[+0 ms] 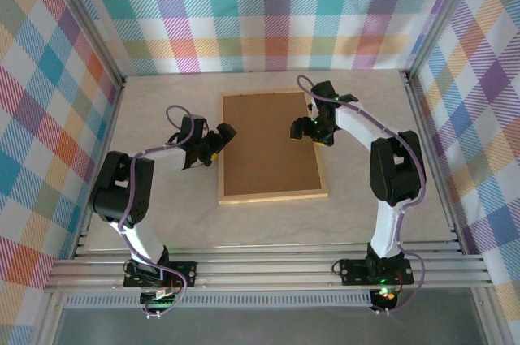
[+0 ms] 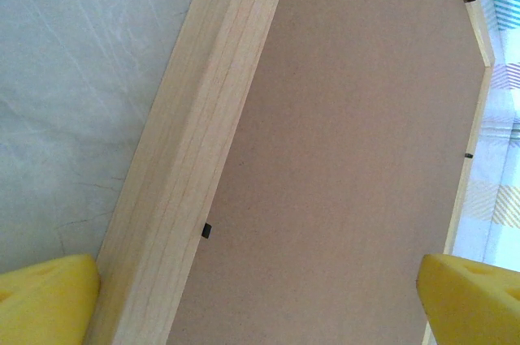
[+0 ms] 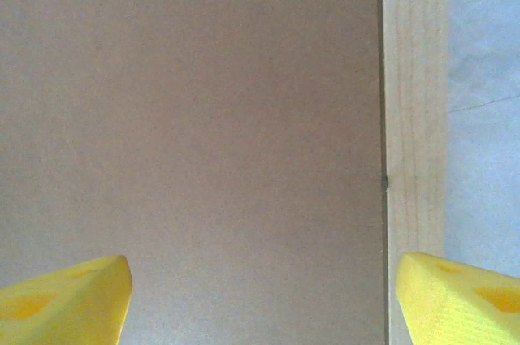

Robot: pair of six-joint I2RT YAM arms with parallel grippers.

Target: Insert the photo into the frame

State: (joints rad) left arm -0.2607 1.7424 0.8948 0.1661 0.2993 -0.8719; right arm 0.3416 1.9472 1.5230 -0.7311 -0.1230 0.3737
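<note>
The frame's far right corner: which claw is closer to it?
The right claw. It hovers over the right side of the frame, just short of that corner. The left claw is across the brown board, over the frame's left side.

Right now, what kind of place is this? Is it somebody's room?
Probably a robot test booth, not a home. Plaid walls box in a pale table, the left arm and right arm are bolted to metal rails, and a frame lies back-up between them.
</note>
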